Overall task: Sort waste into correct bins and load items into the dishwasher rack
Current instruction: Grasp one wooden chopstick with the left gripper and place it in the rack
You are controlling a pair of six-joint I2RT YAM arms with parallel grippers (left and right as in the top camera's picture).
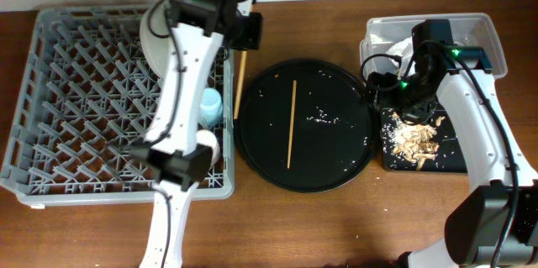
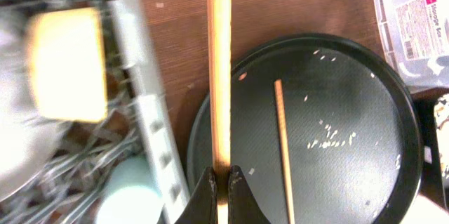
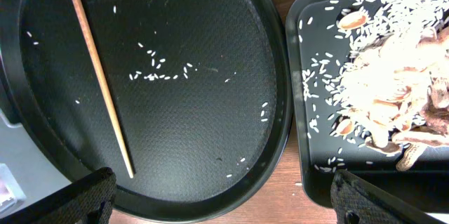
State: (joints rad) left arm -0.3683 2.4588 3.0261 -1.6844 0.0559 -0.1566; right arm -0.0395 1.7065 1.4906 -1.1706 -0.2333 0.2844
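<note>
Most of the job looks done. The grey plate (image 1: pixel 155 33), the yellow bowl (image 2: pixel 66 62) and the light-blue cup (image 1: pixel 212 104) stand in the dishwasher rack (image 1: pixel 50 91). The food scraps (image 1: pixel 414 139) lie in the black rectangular tray (image 1: pixel 450 155), and the white napkin (image 1: pixel 402 48) sits in the clear tub (image 1: pixel 479 33). We cannot make out the wrapper or the pink cup with any certainty.

What is left, as we judge it, is the chopsticks. The left tool (image 2: pixel 219 197) is clamped near the middle of one chopstick (image 2: pixel 219 76), held over the bench (image 1: pixel 336 226) between the rack's edge and the round black tray (image 1: pixel 336 83). Its long axis runs straight away from the tool, a long free end pointing toward the near side of the bench. The second chopstick (image 1: pixel 292 125) lies on the round tray, roughly parallel to the first, among scattered rice grains.

The right tool (image 3: pixel 224 203) hangs above the gap between the round tray and the black rectangular tray, its fingers spread wide and holding nothing.
</note>
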